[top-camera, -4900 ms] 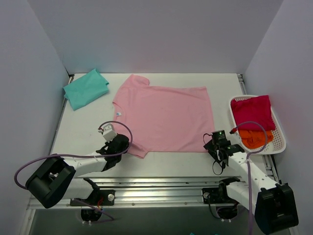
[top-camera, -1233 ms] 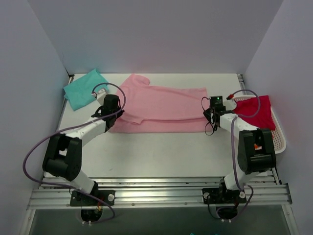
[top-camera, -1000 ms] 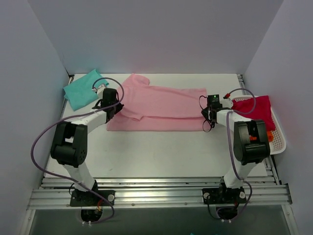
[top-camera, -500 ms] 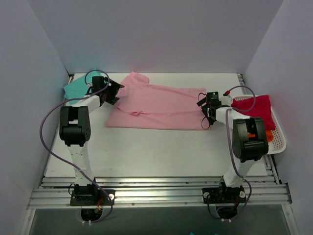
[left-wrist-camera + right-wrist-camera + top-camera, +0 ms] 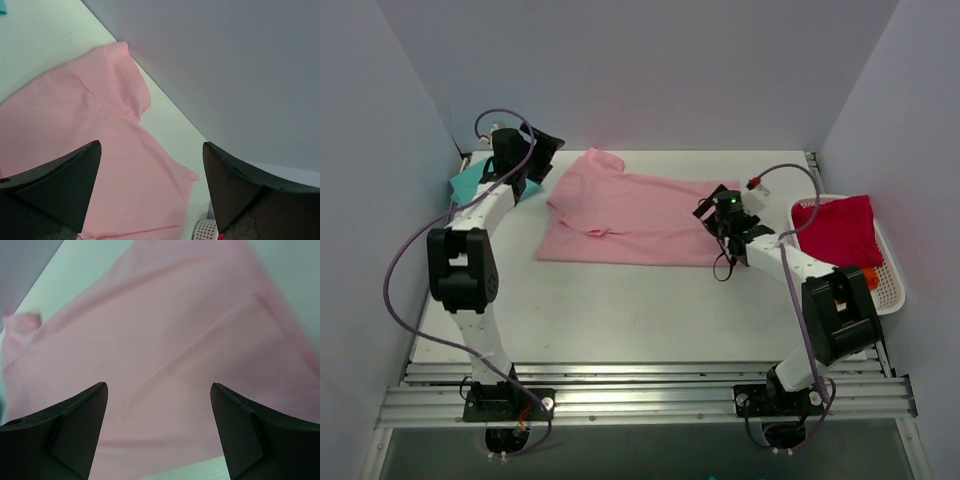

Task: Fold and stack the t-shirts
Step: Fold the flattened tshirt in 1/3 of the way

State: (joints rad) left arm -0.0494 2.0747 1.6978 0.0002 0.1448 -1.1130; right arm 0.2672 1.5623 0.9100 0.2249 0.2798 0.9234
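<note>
The pale pink t-shirt (image 5: 635, 215) lies flat on the table, folded lengthwise into a long band with one sleeve (image 5: 595, 160) pointing toward the back wall. The teal t-shirt (image 5: 466, 183) sits at the far left, mostly hidden behind my left arm. My left gripper (image 5: 542, 143) is open and raised near the back wall, just left of the pink sleeve. In the left wrist view its gripper (image 5: 151, 150) holds nothing, with the pink t-shirt (image 5: 105, 150) below. My right gripper (image 5: 709, 209) hovers open over the pink shirt's right end. The right wrist view shows the gripper (image 5: 158, 390) empty above pink t-shirt (image 5: 165, 340).
A white basket (image 5: 883, 301) at the table's right edge holds a red cloth (image 5: 837, 228) and a bit of orange cloth (image 5: 873, 272). The back wall stands close behind the left gripper. Metal rails run along the near edge.
Both grippers have opened and let go of the pink shirt's folded edge. The left arm rose toward the back left corner. The right gripper shifted left over the shirt.
</note>
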